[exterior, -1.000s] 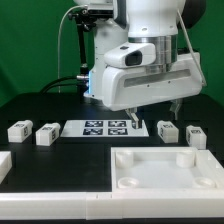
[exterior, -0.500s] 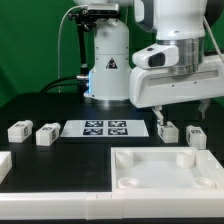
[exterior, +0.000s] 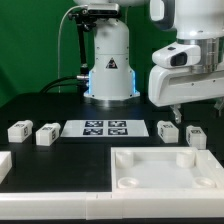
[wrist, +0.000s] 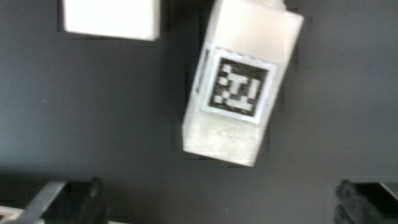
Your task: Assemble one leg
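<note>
Several small white legs with black-and-white markers lie on the black table. Two are at the exterior view's left (exterior: 18,130) (exterior: 47,134) and two at its right (exterior: 167,130) (exterior: 196,135). My gripper (exterior: 198,112) hangs open and empty just above the two right legs. In the wrist view one leg (wrist: 240,85) lies lengthwise on the table ahead of the gripper (wrist: 217,205), its marker facing up. A second white leg (wrist: 116,18) shows partly at the frame edge. The dark fingertips (wrist: 63,200) stand wide apart with nothing between them.
The marker board (exterior: 106,128) lies in the middle of the table. A large white flat panel with round corner sockets (exterior: 165,168) lies at the front right. Another white part (exterior: 3,165) shows at the front left edge. The arm's base (exterior: 108,60) stands behind.
The arm has moved steadily toward the exterior view's right, from above the marker board to above the two right legs. The gripper stays open and empty. The parts have not moved.
</note>
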Action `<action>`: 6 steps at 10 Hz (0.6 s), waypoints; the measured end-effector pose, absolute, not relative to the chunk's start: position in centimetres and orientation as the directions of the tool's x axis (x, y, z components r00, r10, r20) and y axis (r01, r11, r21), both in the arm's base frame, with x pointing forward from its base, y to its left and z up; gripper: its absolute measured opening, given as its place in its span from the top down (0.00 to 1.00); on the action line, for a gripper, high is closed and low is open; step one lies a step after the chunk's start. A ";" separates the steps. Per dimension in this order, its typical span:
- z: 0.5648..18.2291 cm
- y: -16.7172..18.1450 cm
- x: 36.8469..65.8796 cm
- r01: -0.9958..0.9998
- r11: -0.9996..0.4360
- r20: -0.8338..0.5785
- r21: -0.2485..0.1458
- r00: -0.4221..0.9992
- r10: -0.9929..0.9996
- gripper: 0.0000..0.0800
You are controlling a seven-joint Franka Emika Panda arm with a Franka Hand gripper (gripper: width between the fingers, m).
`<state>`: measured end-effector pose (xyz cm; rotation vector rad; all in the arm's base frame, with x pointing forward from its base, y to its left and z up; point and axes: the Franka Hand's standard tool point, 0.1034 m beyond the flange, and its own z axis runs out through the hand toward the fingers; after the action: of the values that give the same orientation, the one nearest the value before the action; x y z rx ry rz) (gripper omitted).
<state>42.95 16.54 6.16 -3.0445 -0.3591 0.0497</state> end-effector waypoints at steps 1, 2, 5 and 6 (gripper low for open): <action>6.0 16.4 42.4 0.231 -0.970 -0.072 -0.076 0.969 0.237 0.19; 6.3 16.0 41.8 0.226 -0.972 -0.207 -0.070 0.949 0.236 0.19; 6.6 16.5 41.3 0.209 -0.976 -0.461 -0.059 0.862 0.212 0.19; 6.6 16.6 40.7 0.213 -0.975 -0.550 -0.059 0.809 0.210 0.19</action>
<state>40.70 16.56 6.64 -2.9923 -0.3502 0.9082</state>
